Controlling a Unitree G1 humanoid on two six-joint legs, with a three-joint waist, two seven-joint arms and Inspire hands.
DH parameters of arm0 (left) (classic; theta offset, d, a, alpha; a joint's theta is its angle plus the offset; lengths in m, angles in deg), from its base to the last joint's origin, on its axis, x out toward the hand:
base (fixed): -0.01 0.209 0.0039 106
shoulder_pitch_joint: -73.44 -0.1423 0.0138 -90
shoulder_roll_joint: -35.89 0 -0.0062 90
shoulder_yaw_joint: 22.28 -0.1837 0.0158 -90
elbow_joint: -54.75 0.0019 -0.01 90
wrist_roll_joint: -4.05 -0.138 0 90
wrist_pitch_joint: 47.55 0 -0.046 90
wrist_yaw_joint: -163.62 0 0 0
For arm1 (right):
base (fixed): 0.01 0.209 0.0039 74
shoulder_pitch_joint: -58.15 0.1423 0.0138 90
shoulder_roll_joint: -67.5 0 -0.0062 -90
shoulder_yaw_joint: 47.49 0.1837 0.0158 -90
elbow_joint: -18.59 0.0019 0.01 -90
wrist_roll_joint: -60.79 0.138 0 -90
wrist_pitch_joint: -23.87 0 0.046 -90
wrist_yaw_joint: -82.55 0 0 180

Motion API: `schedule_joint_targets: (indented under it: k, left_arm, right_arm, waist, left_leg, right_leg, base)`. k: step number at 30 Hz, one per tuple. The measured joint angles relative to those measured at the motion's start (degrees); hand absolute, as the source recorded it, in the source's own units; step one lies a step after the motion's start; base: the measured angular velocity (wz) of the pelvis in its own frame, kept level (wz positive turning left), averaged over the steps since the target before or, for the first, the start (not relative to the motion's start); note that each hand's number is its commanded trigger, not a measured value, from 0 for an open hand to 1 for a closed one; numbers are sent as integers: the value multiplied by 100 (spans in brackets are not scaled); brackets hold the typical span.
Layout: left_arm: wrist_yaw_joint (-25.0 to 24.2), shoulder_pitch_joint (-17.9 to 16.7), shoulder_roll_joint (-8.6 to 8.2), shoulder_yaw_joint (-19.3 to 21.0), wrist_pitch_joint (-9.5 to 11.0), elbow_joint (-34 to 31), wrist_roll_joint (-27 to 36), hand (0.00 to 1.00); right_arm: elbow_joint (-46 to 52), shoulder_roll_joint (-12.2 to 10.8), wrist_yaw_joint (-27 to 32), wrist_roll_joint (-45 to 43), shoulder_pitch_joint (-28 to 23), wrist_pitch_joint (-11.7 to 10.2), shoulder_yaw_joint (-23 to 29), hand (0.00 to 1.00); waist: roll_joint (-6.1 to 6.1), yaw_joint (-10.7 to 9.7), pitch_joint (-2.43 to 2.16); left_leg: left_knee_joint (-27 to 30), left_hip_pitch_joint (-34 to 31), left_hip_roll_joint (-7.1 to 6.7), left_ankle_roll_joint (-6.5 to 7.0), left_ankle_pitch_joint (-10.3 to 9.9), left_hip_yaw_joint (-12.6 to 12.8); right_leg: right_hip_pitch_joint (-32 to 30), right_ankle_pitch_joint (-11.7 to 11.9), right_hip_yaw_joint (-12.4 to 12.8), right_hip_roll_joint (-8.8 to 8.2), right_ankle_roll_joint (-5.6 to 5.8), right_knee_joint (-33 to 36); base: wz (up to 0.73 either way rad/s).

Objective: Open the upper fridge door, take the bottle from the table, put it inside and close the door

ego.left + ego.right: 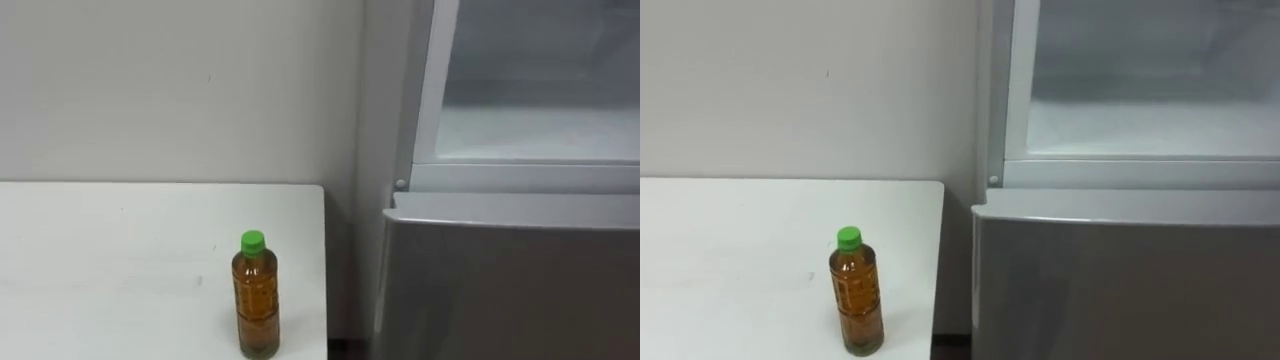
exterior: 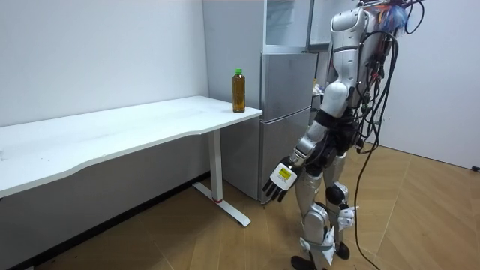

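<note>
Nearest the head camera stands the bottle (image 1: 255, 297), upright with its green cap (image 1: 252, 240) on, near the right edge of the white table (image 1: 100, 260) and untouched. The left hand (image 2: 279, 180) hangs low by the robot's thigh in the room view, fingers relaxed and apart, holding nothing. The step in hand looks like the reach: best to close round the bottle's middle, below the cap, and lift straight up so it cannot tip off the nearby edge. Just beside the table stands the fridge (image 1: 500, 290), its upper compartment (image 1: 540, 120) open. A plain light wall (image 1: 180, 80) runs behind; the floor (image 2: 420, 217) is wood
</note>
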Motion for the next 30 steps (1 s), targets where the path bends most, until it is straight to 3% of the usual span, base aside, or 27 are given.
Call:
schedule_joint_targets:
  k: [4, 11, 24, 30]
  left_arm:
    - [2, 50, 2, 14, -1, -1, -49, 0]
    - [124, 42, 53, 5, -3, -16, -37, 0]
    - [593, 19, 66, -7, 5, 30, -37, 0]
    - [767, 49, 102, -4, 16, 252, -44, 0]
  right_arm:
    - [845, -39, -43, 76, 73, -89, -23, 0]
    - [2534, -30, -103, 245, -149, -6, -261, 0]
    - [3759, -23, -187, 302, -130, -6, -432, 0]
    - [4396, -39, -457, 327, -82, -8, -547, 0]
  waist:
    - [-43, 2, 12]
    - [-118, 79, 10]
    - [-139, 176, 15]
    - [-151, 347, 15]
  left_leg:
    - [8, -49, -4, 4, 12, -2]
    - [-12, -46, -9, 5, 12, 1]
    - [-16, -85, -9, 5, 11, 16]
    - [-46, -43, -8, 5, 11, 25]
  right_leg:
    - [-72, 0, 1, -1, 0, 0]
    - [-61, 0, 16, -2, 0, 10]
    - [-103, 0, 17, 0, 0, 5]
    - [-87, 0, 39, 3, 0, 3]
  base:
    - [0]
    - [0]
    - [0]
    - [-2]
